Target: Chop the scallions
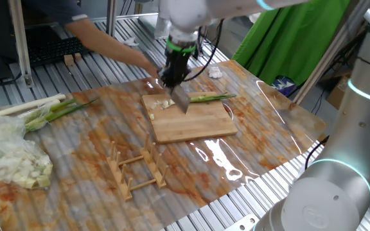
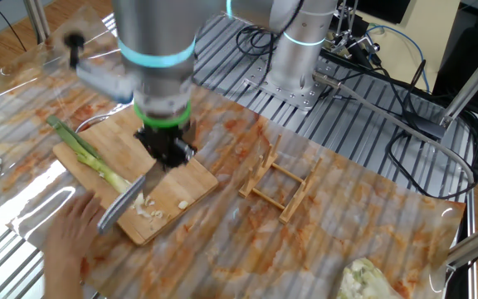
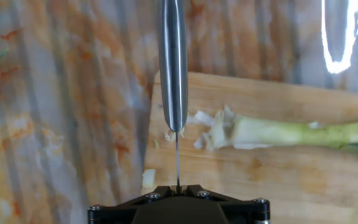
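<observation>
Between the clamped jaws of the gripper (image 1: 173, 76) a steel knife (image 1: 180, 99) hangs, blade down over the wooden board (image 1: 191, 122). Just beside its edge lie the scallions (image 3: 278, 132), frayed white end cut, bits scattered near the board's left edge.

One knife (image 3: 173, 62), one board (image 1: 191, 122), one rack (image 1: 137, 168), maybe four bits (image 2: 149, 209).

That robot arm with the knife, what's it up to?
The claw holds a knife over a wooden cutting board and is chopping the scallions. The blade sits at the white root end, where a few cut bits lie loose; most of the stalk is uncut. A person's hand reaches in at the board's edge. A bundle of whole stalks waits off to the side.
</observation>
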